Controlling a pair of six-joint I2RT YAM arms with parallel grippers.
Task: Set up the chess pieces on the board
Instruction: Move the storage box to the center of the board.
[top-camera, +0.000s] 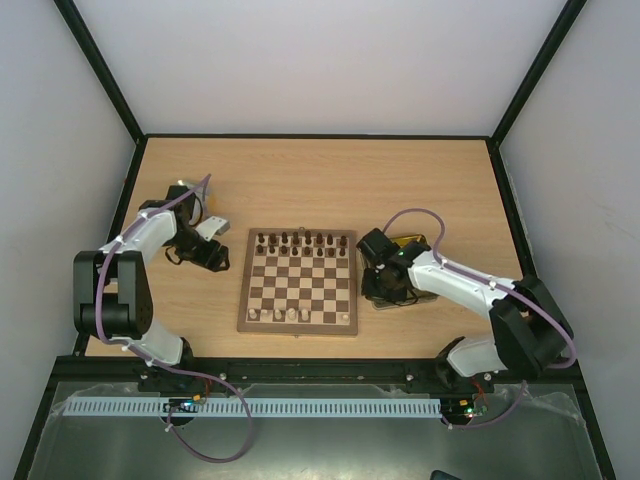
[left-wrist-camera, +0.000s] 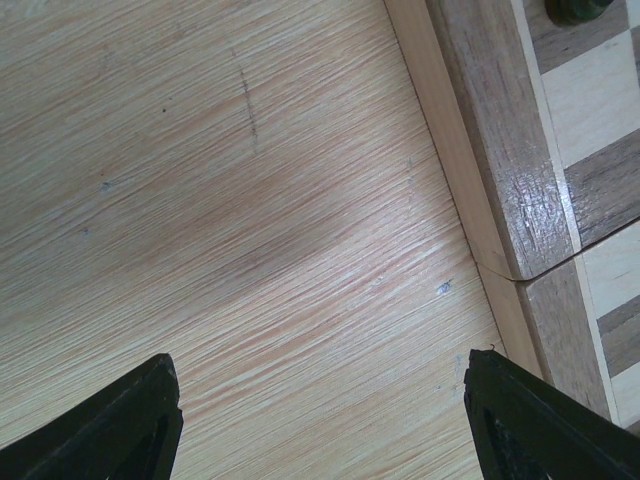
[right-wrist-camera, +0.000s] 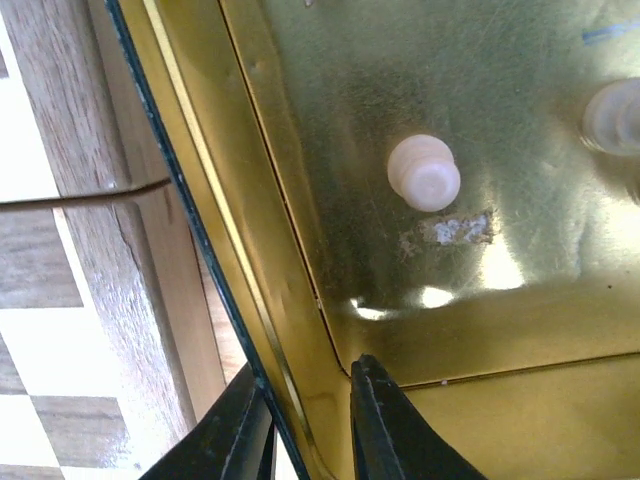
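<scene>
Probably light, hard and slick, the cream chess piece (right-wrist-camera: 424, 172) in the gold tray (right-wrist-camera: 500, 330) beside the board (top-camera: 300, 285) wants pinching at its neck; the right gripper (right-wrist-camera: 305, 380) seems clamped on the tray's rim, and the left gripper (left-wrist-camera: 320, 385) gapes wide.

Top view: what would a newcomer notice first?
The board sits at centre, half set: dark pieces fill its far side, and only a few cream pieces stand on the near row. To its right, the right gripper is closed astride the rim of a gold tray that holds a loose piece. The left gripper hangs open over the table, left of the board.
</scene>
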